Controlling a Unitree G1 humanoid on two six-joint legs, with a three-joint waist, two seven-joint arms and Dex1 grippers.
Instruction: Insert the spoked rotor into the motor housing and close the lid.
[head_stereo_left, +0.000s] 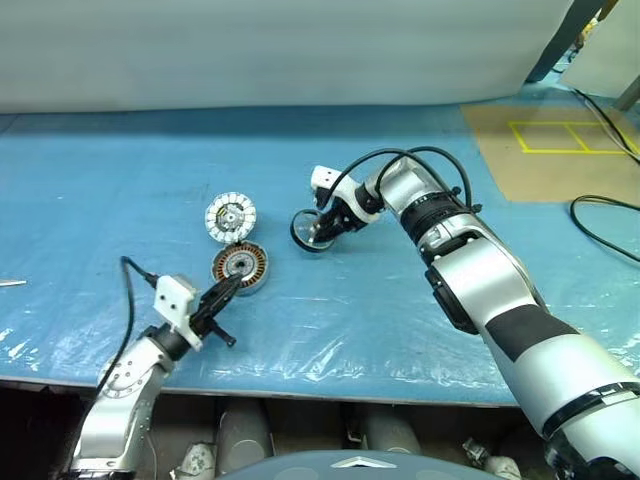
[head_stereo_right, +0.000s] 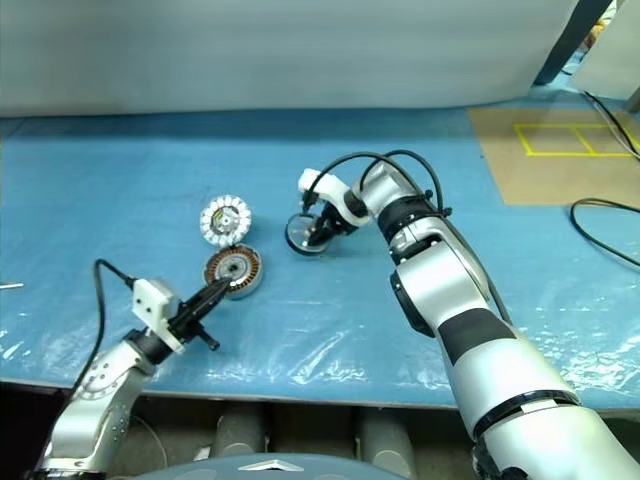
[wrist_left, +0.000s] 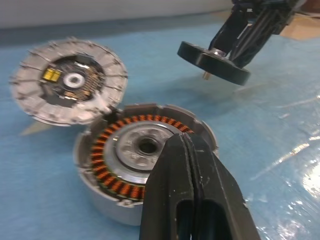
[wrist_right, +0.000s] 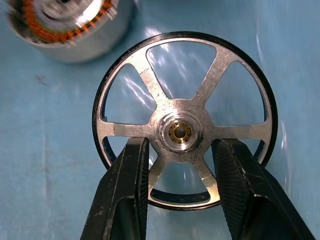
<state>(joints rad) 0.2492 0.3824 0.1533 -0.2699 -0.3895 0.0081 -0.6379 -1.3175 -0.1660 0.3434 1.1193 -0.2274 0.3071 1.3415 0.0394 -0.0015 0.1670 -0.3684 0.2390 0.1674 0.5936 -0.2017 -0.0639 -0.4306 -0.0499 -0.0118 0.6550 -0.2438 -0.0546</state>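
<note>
My right gripper (wrist_right: 181, 146) is shut on the spoked rotor (wrist_right: 180, 131), with its fingers through the gaps on either side of the hub. The rotor (head_stereo_left: 309, 232) hangs tilted just above the blue table, to the right of the other parts. The motor housing (head_stereo_left: 240, 266) stands open side up, and its copper windings (wrist_left: 107, 175) show. Behind it and close to it lies the lid (head_stereo_left: 231, 216), white segmented face up. My left gripper (head_stereo_left: 228, 288) is shut and empty, its tips over the housing's (wrist_left: 145, 150) near rim.
The table is covered with blue plastic sheet (head_stereo_left: 400, 310), and its front edge runs near my arms. A brown board with yellow tape (head_stereo_left: 560, 140) lies at the back right. A black cable (head_stereo_left: 600, 225) curls at the right edge.
</note>
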